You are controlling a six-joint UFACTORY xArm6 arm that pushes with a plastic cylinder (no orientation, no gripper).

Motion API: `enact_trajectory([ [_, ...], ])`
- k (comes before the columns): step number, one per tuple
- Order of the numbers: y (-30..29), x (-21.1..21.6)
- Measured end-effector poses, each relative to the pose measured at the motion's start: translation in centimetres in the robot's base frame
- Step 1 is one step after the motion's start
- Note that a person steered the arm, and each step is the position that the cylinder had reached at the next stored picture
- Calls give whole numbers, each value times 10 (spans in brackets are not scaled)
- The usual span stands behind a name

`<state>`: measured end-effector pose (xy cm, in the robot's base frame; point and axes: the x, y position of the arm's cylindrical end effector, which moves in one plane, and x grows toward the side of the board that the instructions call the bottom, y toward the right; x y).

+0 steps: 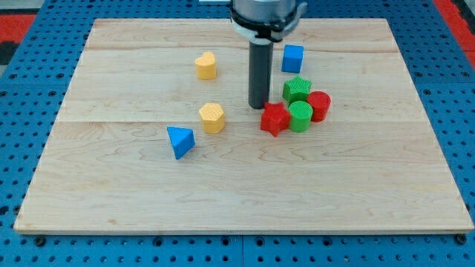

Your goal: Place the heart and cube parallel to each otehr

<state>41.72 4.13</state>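
My tip point(258, 106), a bare rod with no jaws to close, sits between the yellow heart point(205, 65) up-left and the blue cube point(292, 57) up-right.

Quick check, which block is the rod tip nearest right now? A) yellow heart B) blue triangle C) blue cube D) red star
D: my tip sits just to the view's upper left of the red star-shaped block, while the yellow heart-shaped block, the blue cube and the blue triangular block lie clearly farther off.
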Motion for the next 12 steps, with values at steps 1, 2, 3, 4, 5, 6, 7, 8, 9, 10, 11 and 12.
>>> enact_trajectory([
  [1, -15, -41],
  [2, -24, -76],
  [3, 46, -70],
  [4, 81, -99],
  [5, 78, -109],
  [6, 108, -111],
  [7, 99, -126],
  [8, 31, -125],
  [9, -41, -107],
  [10, -49, -80],
  [11, -86, -66],
  [12, -90, -109],
])
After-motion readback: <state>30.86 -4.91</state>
